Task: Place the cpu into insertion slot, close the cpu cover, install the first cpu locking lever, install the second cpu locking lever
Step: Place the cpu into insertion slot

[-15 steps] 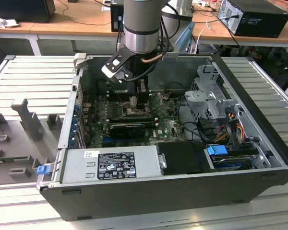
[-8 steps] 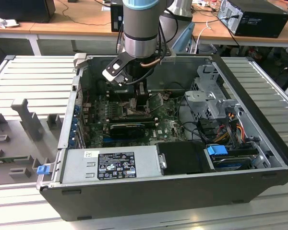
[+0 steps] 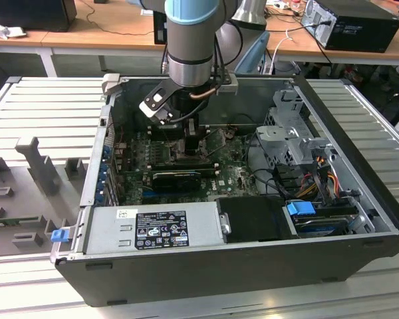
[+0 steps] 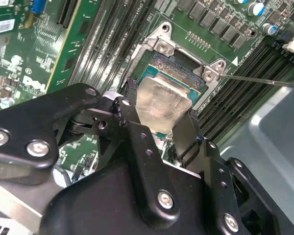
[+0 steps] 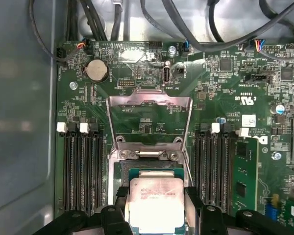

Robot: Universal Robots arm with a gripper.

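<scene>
My gripper (image 3: 193, 147) reaches down into the open computer case over the green motherboard. It is shut on the cpu (image 5: 157, 203), a pale silver square chip held by its edges between the black fingers (image 4: 132, 115). The cpu (image 4: 159, 105) hovers just over the insertion slot (image 5: 149, 170), partly overlapping it, and I cannot tell if it touches. The socket's dark contact field (image 4: 179, 68) shows beyond the chip's far edge. The cpu cover (image 5: 149, 104), a grey metal frame with a large window, stands swung open beyond the socket. A thin locking lever (image 4: 264, 81) sticks out sideways from the socket corner.
Black memory slots (image 5: 78, 166) flank the socket on both sides. A long black finned card (image 3: 176, 178) lies just in front of the gripper in the exterior view. The grey power supply (image 3: 153, 229), a drive cage (image 3: 289, 139) and loose cables (image 3: 319, 179) line the case.
</scene>
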